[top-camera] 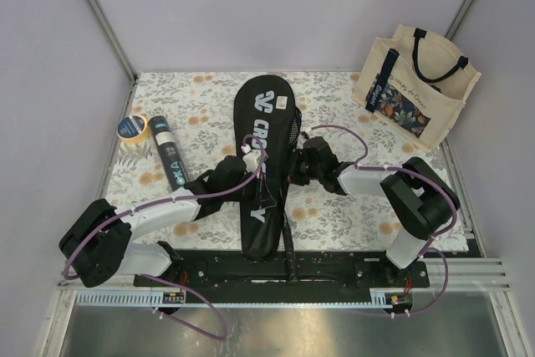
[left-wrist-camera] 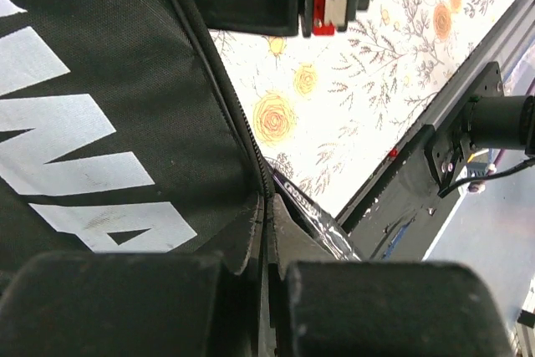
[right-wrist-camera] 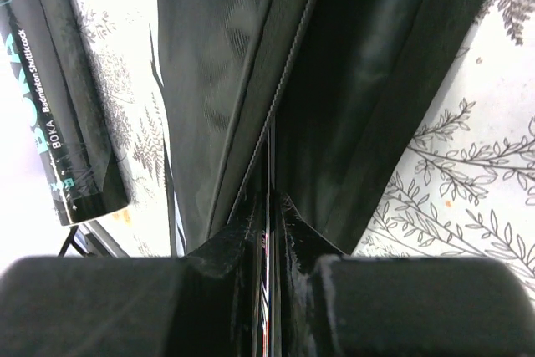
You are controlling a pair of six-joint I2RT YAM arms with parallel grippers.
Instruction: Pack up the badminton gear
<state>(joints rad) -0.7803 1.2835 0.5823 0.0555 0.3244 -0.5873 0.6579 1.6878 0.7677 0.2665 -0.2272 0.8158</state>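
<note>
The long black racket bag (top-camera: 262, 135) lies lengthwise mid-table, lettering up. A racket head (top-camera: 290, 125) shows at its open right side, and a black handle (top-camera: 288, 248) sticks out toward the arm bases. My left gripper (top-camera: 245, 160) is shut on the bag's zipper edge (left-wrist-camera: 251, 156); beside the left gripper (left-wrist-camera: 267, 223) runs a glossy racket shaft (left-wrist-camera: 313, 211). My right gripper (top-camera: 294, 169) sits at the bag's right edge. In the right wrist view the right gripper (right-wrist-camera: 272, 206) is shut on the bag's zipper edge. The black tube (top-camera: 170, 165) with teal lettering lies to the left.
A yellow-rimmed tape roll (top-camera: 132, 127) sits at the far left by the tube (right-wrist-camera: 50, 106). A cream tote bag (top-camera: 418, 85) stands at the back right corner. Metal rails (left-wrist-camera: 435, 140) border the floral mat, and white walls enclose the table.
</note>
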